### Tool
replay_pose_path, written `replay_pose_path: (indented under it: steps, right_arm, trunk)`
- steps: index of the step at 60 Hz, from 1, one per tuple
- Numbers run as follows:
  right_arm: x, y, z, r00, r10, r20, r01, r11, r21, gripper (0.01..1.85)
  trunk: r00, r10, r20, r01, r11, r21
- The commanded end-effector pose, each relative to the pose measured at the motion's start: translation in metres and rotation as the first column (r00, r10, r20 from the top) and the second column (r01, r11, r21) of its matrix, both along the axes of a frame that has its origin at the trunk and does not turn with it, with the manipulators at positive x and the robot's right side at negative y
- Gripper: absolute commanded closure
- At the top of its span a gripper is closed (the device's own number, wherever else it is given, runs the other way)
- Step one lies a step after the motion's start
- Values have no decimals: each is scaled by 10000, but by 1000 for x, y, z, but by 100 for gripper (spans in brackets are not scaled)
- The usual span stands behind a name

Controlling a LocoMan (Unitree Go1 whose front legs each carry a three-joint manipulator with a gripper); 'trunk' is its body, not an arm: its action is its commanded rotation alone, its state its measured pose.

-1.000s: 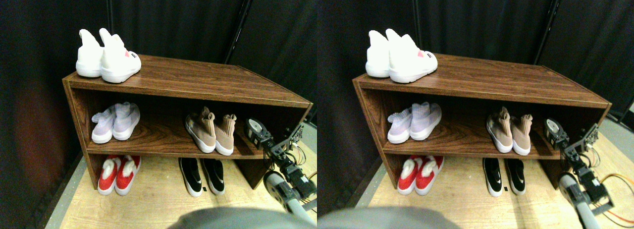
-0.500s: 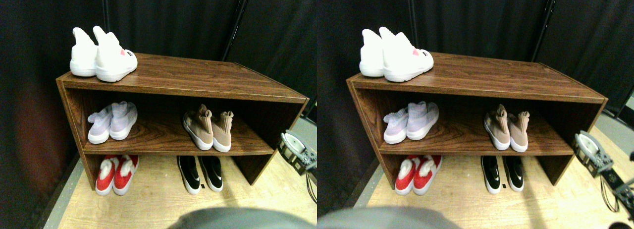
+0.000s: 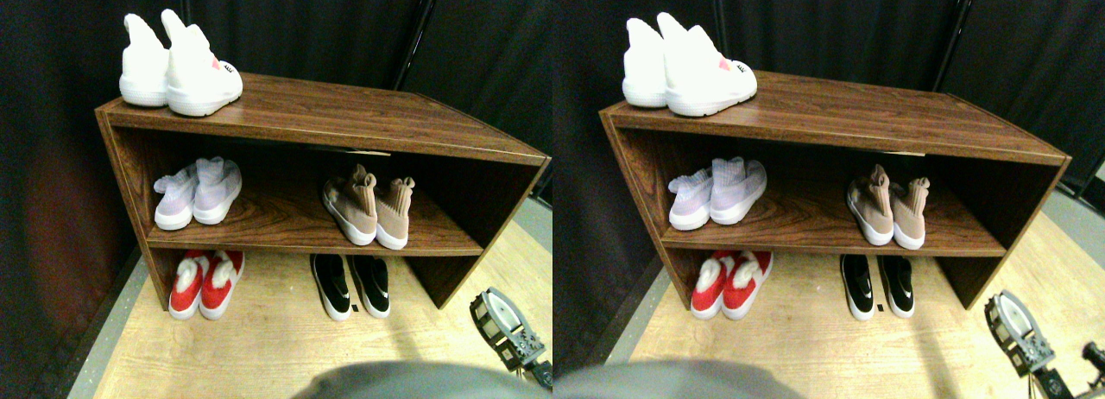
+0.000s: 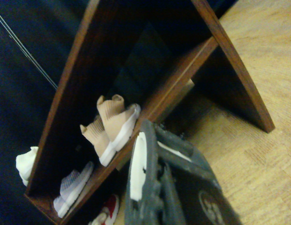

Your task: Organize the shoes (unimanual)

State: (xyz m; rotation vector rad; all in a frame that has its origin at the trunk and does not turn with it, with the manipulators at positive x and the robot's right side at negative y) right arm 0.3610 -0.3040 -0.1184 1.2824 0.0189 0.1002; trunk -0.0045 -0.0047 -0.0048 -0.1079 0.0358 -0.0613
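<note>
Though the tan shoes [image 3: 369,211] sit paired on the middle shelf [image 3: 285,235], their knit ankles look soft and light; a pinch at the collar seems best. Whether the gripper's [image 3: 505,330] jaws are parted, I cannot tell.

The right gripper [image 3: 505,330] hangs low at the lower right, holding nothing.

A wooden shoe rack [image 3: 328,127] stands on the floor [image 3: 285,347] with one pair of high-ankle shoes [image 3: 177,66] on its top at the left end. On its middle shelf, a pair of knit sneakers [image 3: 197,192] sits left and the sock-style shoes [image 3: 369,211] right. Beneath, on the floor, fur-trimmed shoes [image 3: 205,282] lie left and slip-ons [image 3: 350,285] right; the right gripper [image 3: 505,330] is near, right of the rack.
</note>
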Motion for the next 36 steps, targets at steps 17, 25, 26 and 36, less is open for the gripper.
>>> replay_pose_path:
  steps: [17,25,26,36]
  right_arm:
    - [35,-6,-64,9882,-1098,-1072,1230,9844,1256,180]
    - [55,-10,-89,9668,-1826,-1789,2116,9643,1591,180]
    - [56,-10,-90,9653,-1866,-1829,2160,9637,1568,180]
    - [75,-12,-101,9593,-1942,-2049,2321,9557,1809,180]
  trunk:
    - [9977,233,-642,-244,9996,-165]
    - [9971,281,-711,-295,9994,-186]
    - [9971,281,-711,-295,9994,-186]
    - [9972,329,-678,-344,9992,-211]
